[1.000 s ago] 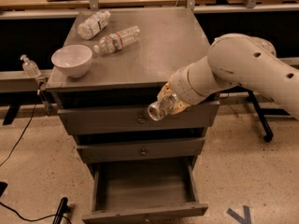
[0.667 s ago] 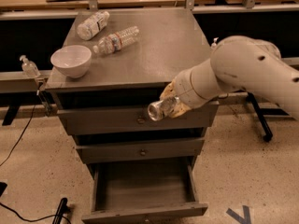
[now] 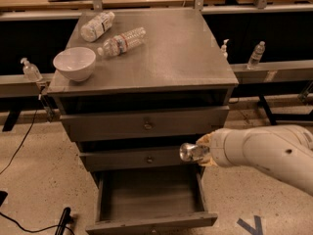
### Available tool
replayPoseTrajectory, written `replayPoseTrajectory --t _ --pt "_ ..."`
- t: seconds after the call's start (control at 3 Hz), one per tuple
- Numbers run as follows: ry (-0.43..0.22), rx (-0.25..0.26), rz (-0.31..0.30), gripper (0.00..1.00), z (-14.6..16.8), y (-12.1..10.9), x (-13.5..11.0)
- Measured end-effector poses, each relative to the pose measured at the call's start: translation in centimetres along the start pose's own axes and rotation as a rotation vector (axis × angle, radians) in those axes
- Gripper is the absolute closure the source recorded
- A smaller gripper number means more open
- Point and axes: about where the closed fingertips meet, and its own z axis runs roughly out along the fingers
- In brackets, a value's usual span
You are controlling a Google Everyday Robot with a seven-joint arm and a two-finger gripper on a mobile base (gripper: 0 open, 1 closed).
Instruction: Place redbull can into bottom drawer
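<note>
The redbull can [image 3: 188,152] is a small shiny silver can held sideways in my gripper [image 3: 201,151], its round end facing the camera. My gripper is shut on it, at the end of the white arm coming in from the right. The can hangs in front of the middle drawer's right part, above the right side of the bottom drawer [image 3: 146,195]. The bottom drawer is pulled open and shows a plain grey inside with nothing in it.
The grey cabinet's top [image 3: 161,53] carries a white bowl [image 3: 74,63] at the left and two clear water bottles [image 3: 121,41] lying at the back left. The two upper drawers [image 3: 146,125] are shut. A dark cable lies on the speckled floor at the left.
My arm has dropped and the can with it, from the level of the top drawer's front down to the middle drawer, just above the open bottom drawer.
</note>
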Motion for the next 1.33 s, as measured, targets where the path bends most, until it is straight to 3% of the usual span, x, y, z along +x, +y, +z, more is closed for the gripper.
replayPoseTrajectory --t 0.33,0.67,1.0,1.33 --pt "-0.008 0.051 0.088 1.00 0.4 -0.4 -0.3" --pt "-0.070 0.015 0.088 1.00 1.0 -1.6 -1.3" --pt "-0.217 -0.162 0.139 1.00 6.6 0.4 -1.2" --pt "-0.318 -0.434 0.282 1.00 13.1 6.8 0.0"
